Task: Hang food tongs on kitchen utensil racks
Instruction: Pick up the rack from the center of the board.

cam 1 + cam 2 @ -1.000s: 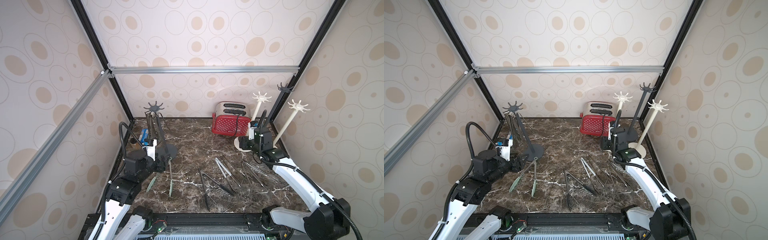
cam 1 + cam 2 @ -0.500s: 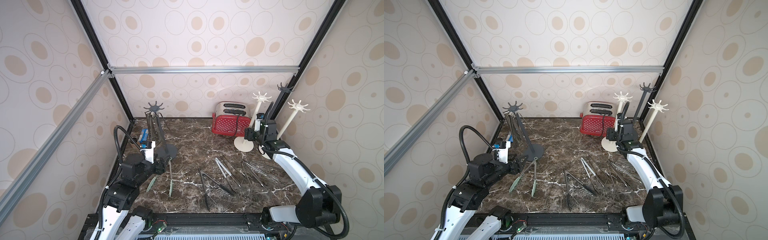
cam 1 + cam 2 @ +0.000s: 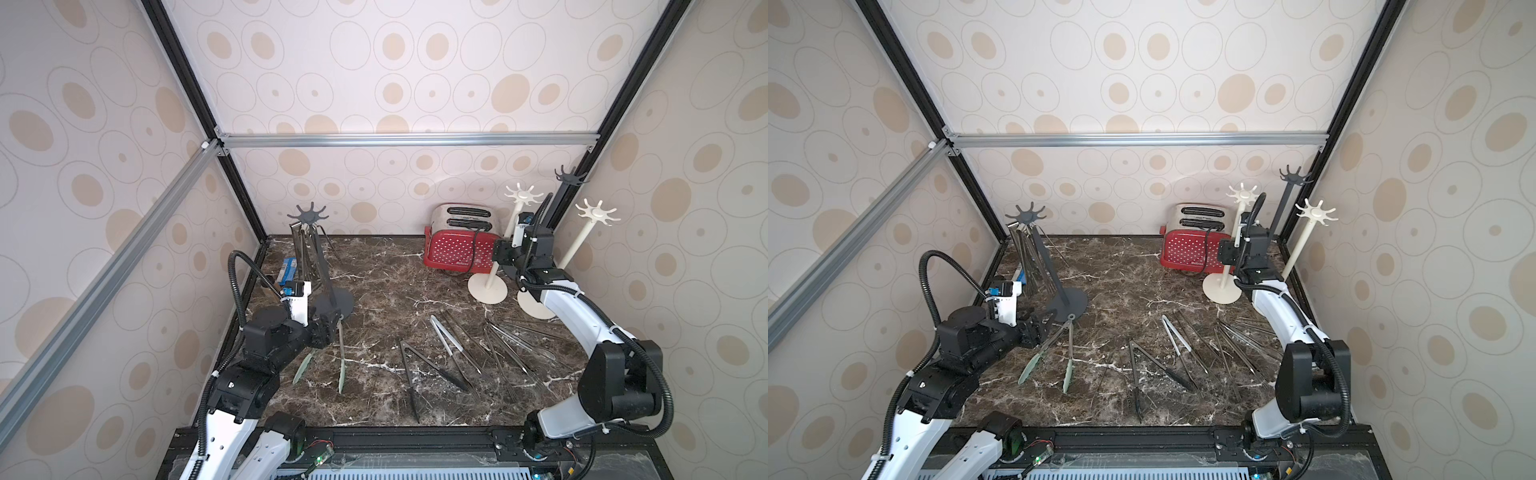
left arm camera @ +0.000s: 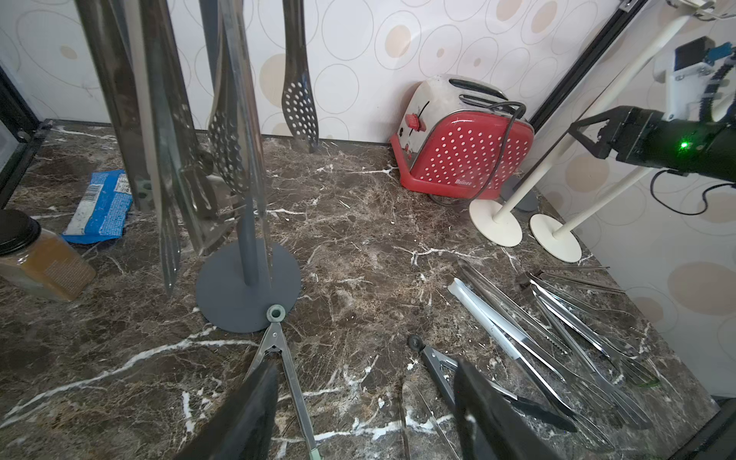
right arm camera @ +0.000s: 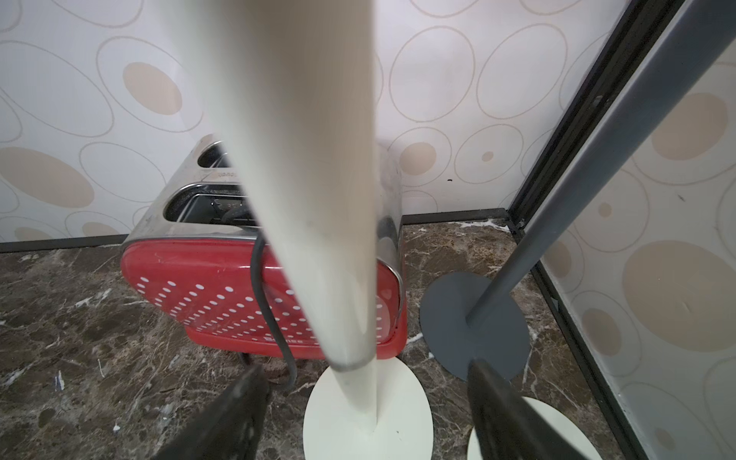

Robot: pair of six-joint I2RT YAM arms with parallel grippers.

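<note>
Both top views look down from high over the counter's [image 3: 374,270] front edge toward the back wall, whole counter in frame. Left wrist view: low, near the left edge, facing the back right corner. Right wrist view: close on a cream rack pole [image 5: 310,199]; all views share the toaster [image 4: 462,159].

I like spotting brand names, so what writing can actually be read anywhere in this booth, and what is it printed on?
"Belines", as nearly as it reads, with some letters uncertain: small white print on the lower edge of the red white-dotted toaster.
Blue crinkled packet: barcode and print, too blurred to read.
Brown jar with black lid: label too small to read.
Nothing else legible shows.
</note>
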